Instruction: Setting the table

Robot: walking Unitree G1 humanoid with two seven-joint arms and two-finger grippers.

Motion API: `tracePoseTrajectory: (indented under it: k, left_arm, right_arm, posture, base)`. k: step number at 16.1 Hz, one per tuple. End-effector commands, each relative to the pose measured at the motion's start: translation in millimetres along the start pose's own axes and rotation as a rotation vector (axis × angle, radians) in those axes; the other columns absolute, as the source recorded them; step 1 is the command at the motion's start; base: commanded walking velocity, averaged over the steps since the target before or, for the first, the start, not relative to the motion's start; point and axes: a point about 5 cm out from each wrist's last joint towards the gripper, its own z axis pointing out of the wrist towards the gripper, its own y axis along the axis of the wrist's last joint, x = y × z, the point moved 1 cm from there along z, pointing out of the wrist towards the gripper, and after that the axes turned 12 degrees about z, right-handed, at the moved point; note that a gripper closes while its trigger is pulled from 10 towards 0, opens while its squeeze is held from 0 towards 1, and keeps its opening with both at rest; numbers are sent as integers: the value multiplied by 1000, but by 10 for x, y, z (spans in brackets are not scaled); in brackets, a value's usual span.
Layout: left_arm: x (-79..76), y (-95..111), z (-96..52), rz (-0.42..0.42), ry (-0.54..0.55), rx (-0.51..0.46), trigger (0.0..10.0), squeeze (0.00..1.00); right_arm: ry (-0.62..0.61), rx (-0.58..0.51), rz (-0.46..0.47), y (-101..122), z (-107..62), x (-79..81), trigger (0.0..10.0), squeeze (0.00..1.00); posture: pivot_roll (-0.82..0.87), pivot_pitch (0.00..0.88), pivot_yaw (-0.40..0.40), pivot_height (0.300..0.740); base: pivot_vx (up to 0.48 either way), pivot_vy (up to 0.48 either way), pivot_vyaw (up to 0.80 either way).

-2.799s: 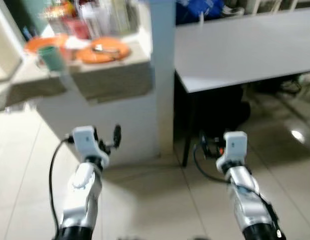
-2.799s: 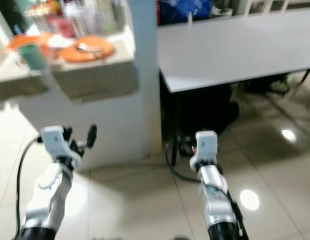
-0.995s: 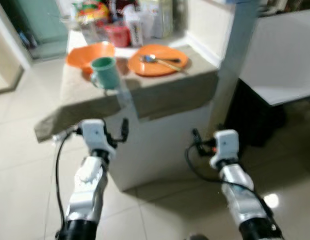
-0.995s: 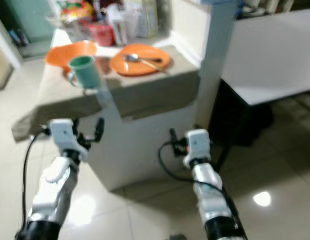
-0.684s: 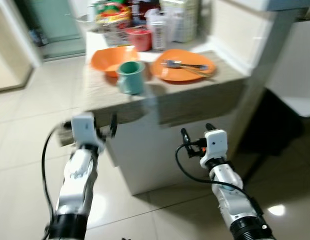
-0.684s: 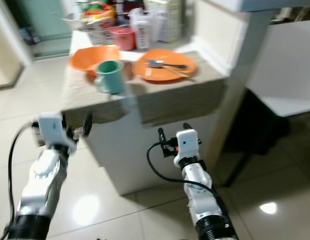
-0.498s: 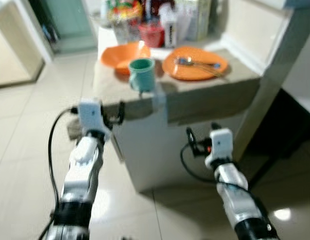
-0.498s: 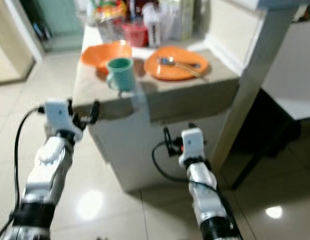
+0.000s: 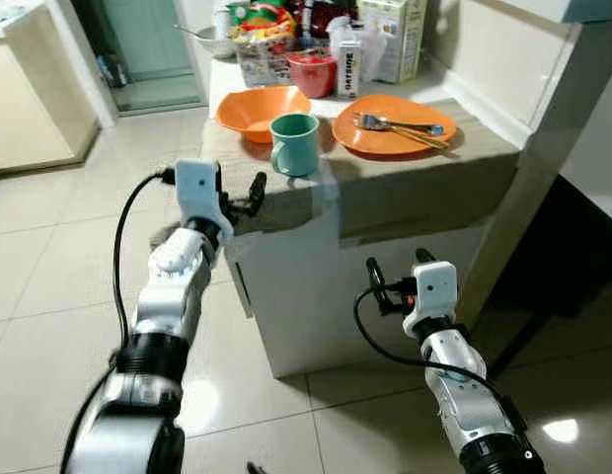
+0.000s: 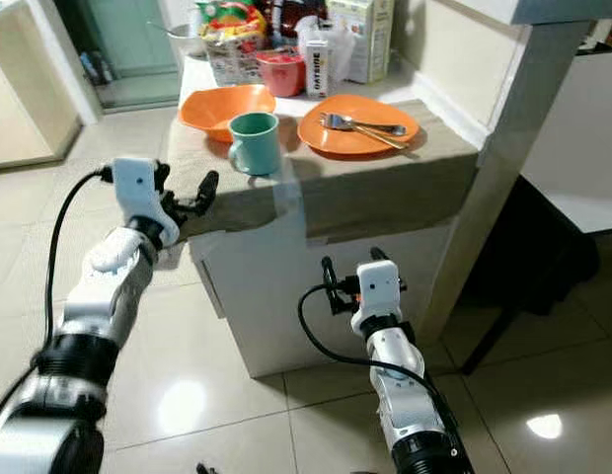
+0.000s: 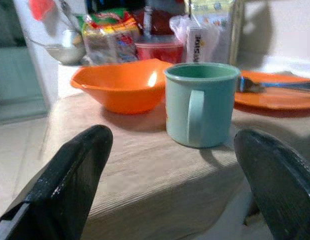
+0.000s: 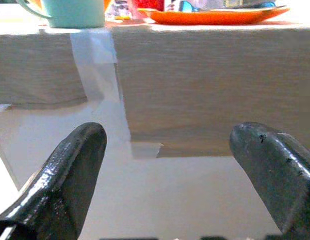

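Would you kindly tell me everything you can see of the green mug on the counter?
The mug is a plain pale teal-green cylinder with one loop handle, matte, plastic or enamel by its look. It stands upright on the beige cloth near the counter's front edge, handle towards the open left gripper, which hovers short of it. What shows of its inside looks empty. The orange bowl sits close behind, the orange plate beside it; neither clearly touches it.

Cartons point(image 9: 397, 25), a red container point(image 9: 312, 72) and packaged snacks point(image 9: 261, 35) crowd the frame's top centre. Glossy beige floor tiles point(image 9: 49, 286) fill the left
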Motion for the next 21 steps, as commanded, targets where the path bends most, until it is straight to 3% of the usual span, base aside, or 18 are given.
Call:
tracePoseTrajectory:
  k: [1, 4, 8, 10, 12, 18, 21]
  left_arm:
    - [70, 32, 42, 8, -3, -1, 10000, 0]
    - [109, 85, 227, 11, -51, 23, 10000, 0]
    - [168, 137, 322, 15, -43, 41, 10000, 0]
    - [109, 152, 359, 10, -65, 39, 10000, 0]
    - [57, 166, 389, -28, -86, 31, 10000, 0]
    - [-75, 186, 440, -34, -128, 36, 10000, 0]
    - [-55, 177, 439, -29, -115, 38, 10000, 0]
  right_arm:
    - [1, -36, -9, 79, 16, 6, 10000, 0]
    - [-8, -47, -15, 104, -68, -31, 10000, 0]
    - [-37, -53, -36, 166, -247, -191, 10000, 0]
    - [-70, -27, -47, 130, -360, -297, 10000, 0]
    - [-74, -24, -52, 155, -410, -303, 10000, 0]
    - [-89, -10, -57, 172, -508, -313, 10000, 0]
    - [-91, 1, -60, 178, -544, -305, 10000, 0]
  posture:
    - [-228, 0, 117, 740]
    - [-264, 0, 130, 740]
    - [-308, 27, 137, 740]
    - [-330, 39, 136, 740]
    - [-345, 49, 138, 740]
    - [-367, 65, 145, 740]
    - [-371, 72, 143, 740]
  base:
    - [0, 0, 0]
    - [0, 0, 0]
    - [0, 0, 0]
    - [0, 0, 0]
    - [0, 0, 0]
    - [0, 0, 0]
    - [0, 0, 0]
